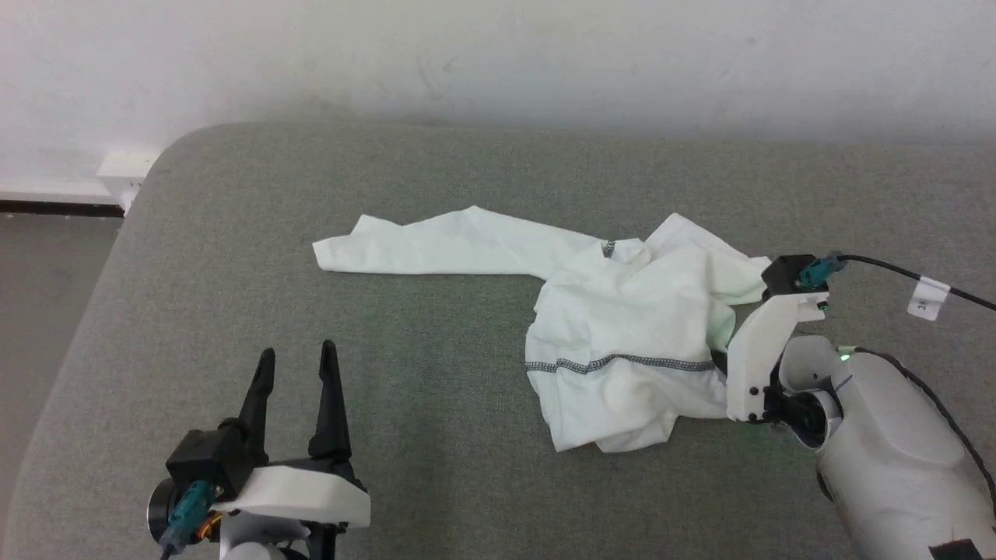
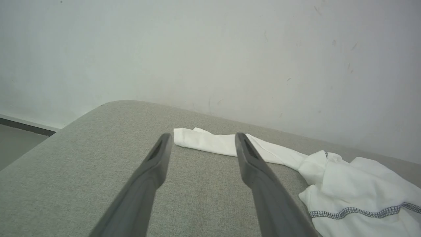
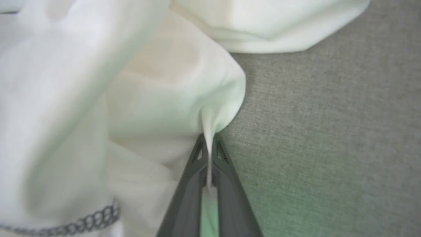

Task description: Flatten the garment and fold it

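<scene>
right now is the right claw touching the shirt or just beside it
Touching. The right wrist view shows the right claw shut on a pinched fold of the shirt, with white cloth caught between its two fingers.

head: forward-down | left wrist: low, far | right wrist: close | shared: garment (image 1: 622, 334)

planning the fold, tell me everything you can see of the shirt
The shirt is white, thin and soft-looking, crumpled in a heap on the grey cushion. One sleeve lies stretched out to the left. A speckled grey-black seam runs across its near part. The right gripper has its jaws shut on a pinch of its right edge.
</scene>
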